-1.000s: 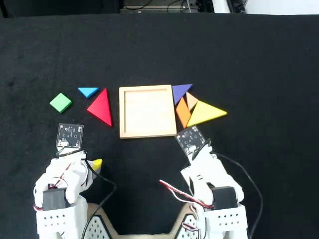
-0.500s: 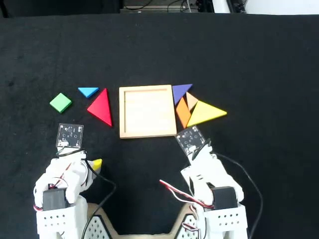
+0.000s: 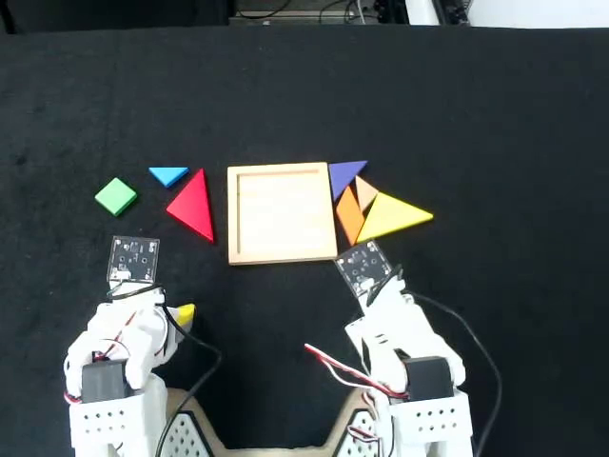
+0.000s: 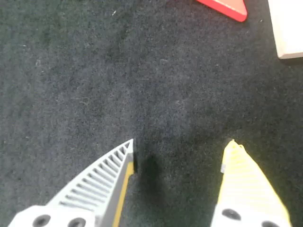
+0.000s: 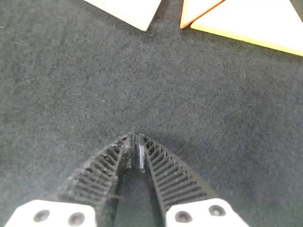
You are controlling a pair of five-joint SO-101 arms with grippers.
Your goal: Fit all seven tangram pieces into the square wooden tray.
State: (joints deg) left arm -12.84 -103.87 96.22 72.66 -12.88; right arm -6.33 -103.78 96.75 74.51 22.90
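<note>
The tray point(image 3: 233, 214) sits empty on the counter point(image 3: 285, 95), red triangle point(image 3: 193, 206) just beside it. Left claw point(image 4: 180, 144) gapes, right claw point(image 5: 136, 137) is pinched closed; I'd seat that triangle snug into a corner first.

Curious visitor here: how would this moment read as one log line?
square wooden tray: empty | coloured tangram pieces: all outside tray | left jaws: open | right jaws: shut

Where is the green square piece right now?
In the high view the green square lies farthest left of all pieces, apart from the small blue triangle beside it and outside the wooden tray.
</note>
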